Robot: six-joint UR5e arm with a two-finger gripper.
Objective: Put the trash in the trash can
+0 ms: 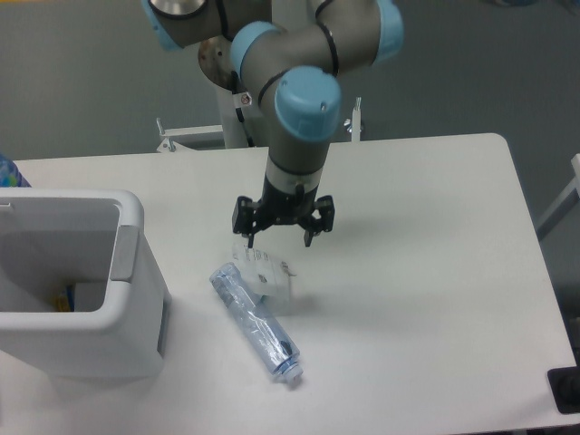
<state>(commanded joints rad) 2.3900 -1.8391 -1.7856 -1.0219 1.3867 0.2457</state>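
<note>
The jaws stand wide apart, their 2 dark fingertips [251, 240] pointing down at the counter [417, 272] with nothing held between them. The gripper [280, 241] hangs over the far edge of the crumpled paper [265, 274]; its left-hand tip in the picture lines up with the paper's upper corner, though whether it touches cannot be told, and the other tip is over bare counter just beside the paper.

The paper is white with small dark print and lies flat-ish on the counter, near the middle. Its near-left side overlaps or touches the crushed bottle [258, 328], a clear bluish plastic one lying on its side. The bottle runs diagonally from beside the paper toward the front of the counter, its neck end at the lower right.

Above the gripper the arm [304, 118] rises through a grey link with pale blue joint caps to its base [237, 82] behind the far edge of the counter.

To the left, well apart from the gripper, stands the trash can [127, 272], a big boxy white bin with rounded corners and a thick rim, its mouth open upward. A bit of something yellow [62, 301] shows low inside it. The bottle's nearer end lies near the bin's right wall but clear of it.
</note>
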